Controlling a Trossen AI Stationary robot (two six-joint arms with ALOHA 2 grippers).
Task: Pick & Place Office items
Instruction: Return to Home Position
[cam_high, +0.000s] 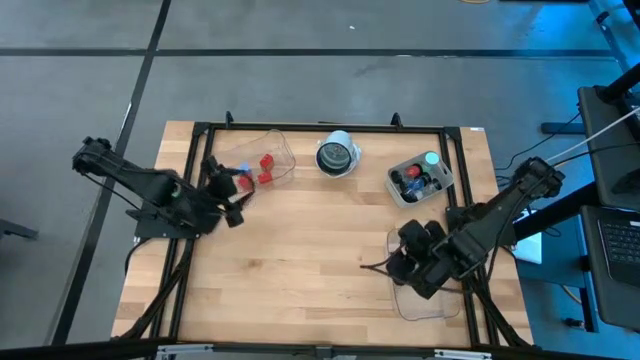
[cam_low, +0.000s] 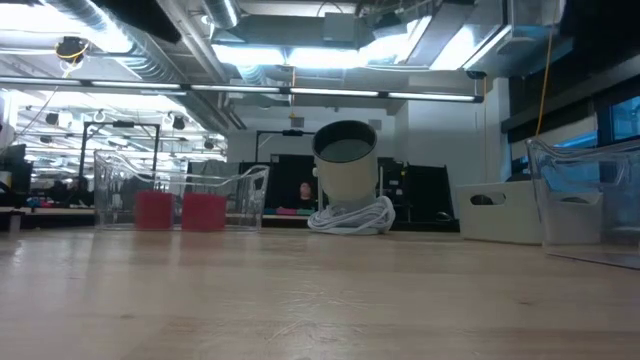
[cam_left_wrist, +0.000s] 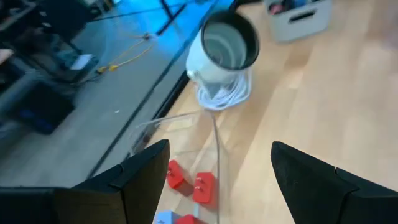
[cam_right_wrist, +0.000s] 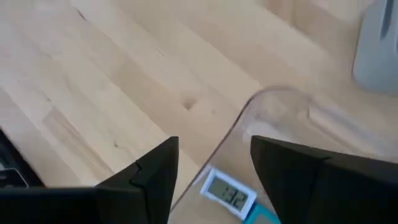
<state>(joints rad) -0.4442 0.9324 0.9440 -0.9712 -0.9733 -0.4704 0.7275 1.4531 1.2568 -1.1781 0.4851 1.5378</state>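
Observation:
Three red blocks (cam_left_wrist: 193, 183) and a blue piece (cam_left_wrist: 163, 218) lie in a clear tray (cam_high: 268, 158) at the table's far left. My left gripper (cam_high: 228, 186) hovers open just beside that tray, on its left. My right gripper (cam_high: 408, 262) hangs open over a second clear tray (cam_high: 420, 290) at the near right. A small white item with a digit display (cam_right_wrist: 230, 194) and a teal piece (cam_right_wrist: 268, 215) lie in that tray below its fingers. More office items fill a white bin (cam_high: 420, 178) at the far right.
A round dark-rimmed white object (cam_high: 338, 155) with a coiled white cord stands at the far middle, between the left tray and the bin. A black frame (cam_high: 320, 128) runs around the tabletop. Bare wood (cam_high: 310, 250) spreads over the middle and near part.

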